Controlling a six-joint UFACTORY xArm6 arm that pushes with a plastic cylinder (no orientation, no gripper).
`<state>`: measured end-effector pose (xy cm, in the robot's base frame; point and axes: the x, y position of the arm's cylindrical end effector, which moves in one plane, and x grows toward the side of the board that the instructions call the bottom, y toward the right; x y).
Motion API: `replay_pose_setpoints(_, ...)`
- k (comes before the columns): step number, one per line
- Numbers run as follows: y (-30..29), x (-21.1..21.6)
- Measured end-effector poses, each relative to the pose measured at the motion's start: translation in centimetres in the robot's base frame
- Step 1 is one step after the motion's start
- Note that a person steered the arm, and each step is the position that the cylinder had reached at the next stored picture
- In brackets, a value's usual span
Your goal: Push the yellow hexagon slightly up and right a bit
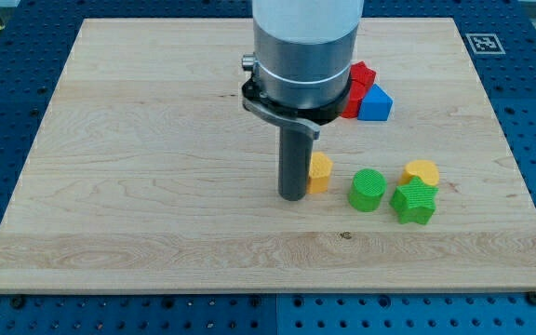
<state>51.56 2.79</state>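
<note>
Yellow hexagon (320, 172) sits near the board's (138, 140) middle, its left part hidden behind my rod, so I can't judge its facing or any long axis. My tip (293, 195) rests on the wood just left of it, seemingly touching; it holds nothing. Right of it stand a green cylinder (368, 189), a green star (413, 202) and a yellow cylinder (422, 172). Red blocks (358, 86), shapes unclear, are partly hidden by the arm, and a blue block is in full view.
</note>
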Motion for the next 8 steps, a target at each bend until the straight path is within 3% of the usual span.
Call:
replay_pose_setpoints(2,2.8,-0.2)
replay_pose_setpoints(6,3.0,-3.7)
replay_pose_setpoints(8,0.7,-7.3)
